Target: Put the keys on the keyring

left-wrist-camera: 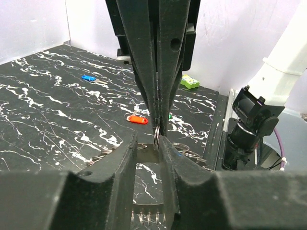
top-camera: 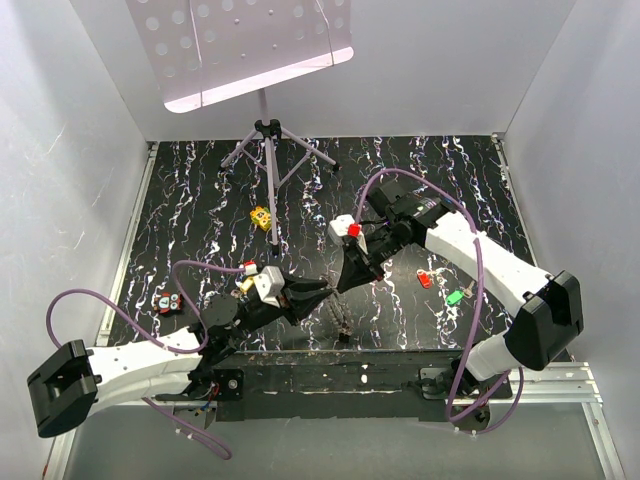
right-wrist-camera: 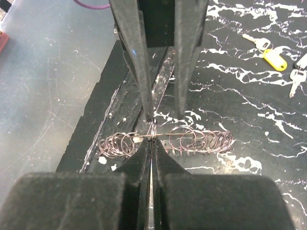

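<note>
My right gripper (right-wrist-camera: 152,142) is shut on a thin metal keyring (right-wrist-camera: 152,130), held edge-on just above a rack of spare rings (right-wrist-camera: 206,140). In the left wrist view the same keyring (left-wrist-camera: 157,132) hangs from the right gripper's fingers (left-wrist-camera: 170,62), close against the inner face of one left finger. My left gripper (left-wrist-camera: 147,145) stands open, jaws apart around the ring without clamping it. From above, both grippers meet tip to tip, left (top-camera: 326,289) and right (top-camera: 346,284). A red key (top-camera: 425,278), a green key (top-camera: 455,296) and a blue key (left-wrist-camera: 88,77) lie on the table.
More keys lie at the left (top-camera: 168,302), and a yellow-headed key (right-wrist-camera: 274,58) with silver ones (right-wrist-camera: 296,81) shows in the right wrist view. A small yellow dotted block (top-camera: 262,216) sits by the tripod stand (top-camera: 268,150). The ring rack (top-camera: 340,325) stands near the table's front edge.
</note>
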`<state>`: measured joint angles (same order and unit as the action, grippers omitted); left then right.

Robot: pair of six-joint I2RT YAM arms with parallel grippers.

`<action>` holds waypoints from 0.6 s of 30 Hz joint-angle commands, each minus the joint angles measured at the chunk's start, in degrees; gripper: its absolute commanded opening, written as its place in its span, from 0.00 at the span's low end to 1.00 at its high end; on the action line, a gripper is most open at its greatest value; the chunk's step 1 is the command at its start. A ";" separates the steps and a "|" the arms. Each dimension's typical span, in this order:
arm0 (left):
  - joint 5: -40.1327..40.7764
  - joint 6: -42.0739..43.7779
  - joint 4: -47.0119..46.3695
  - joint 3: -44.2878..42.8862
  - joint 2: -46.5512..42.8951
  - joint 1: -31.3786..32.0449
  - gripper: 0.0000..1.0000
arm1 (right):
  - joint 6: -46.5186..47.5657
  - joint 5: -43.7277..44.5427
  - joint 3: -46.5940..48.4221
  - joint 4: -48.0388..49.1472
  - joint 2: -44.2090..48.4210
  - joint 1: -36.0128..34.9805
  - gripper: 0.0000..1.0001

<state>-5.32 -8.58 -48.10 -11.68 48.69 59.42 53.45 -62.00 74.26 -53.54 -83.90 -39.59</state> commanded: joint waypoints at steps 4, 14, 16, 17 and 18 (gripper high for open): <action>2.86 -0.21 1.68 0.69 -3.33 -0.18 0.62 | 5.17 7.05 8.43 -13.42 -2.23 -0.22 0.01; 7.26 4.88 17.14 -1.41 -11.77 -0.18 0.98 | 6.32 20.32 21.36 -31.71 -9.79 -0.31 0.01; 7.08 6.72 20.48 -3.25 -11.16 -0.18 0.98 | 5.97 24.18 23.20 -33.99 -11.02 -0.92 0.01; 6.64 7.34 21.72 -4.48 -10.37 -0.18 0.98 | 5.70 26.12 24.34 -35.31 -11.98 -1.27 0.01; 5.94 8.22 22.60 -5.36 -9.32 -0.18 0.98 | 5.09 27.88 25.49 -36.71 -12.86 -1.71 0.01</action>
<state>0.51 -4.86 -33.50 -12.25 37.45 59.37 59.70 -41.69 94.15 -75.09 -94.70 -39.90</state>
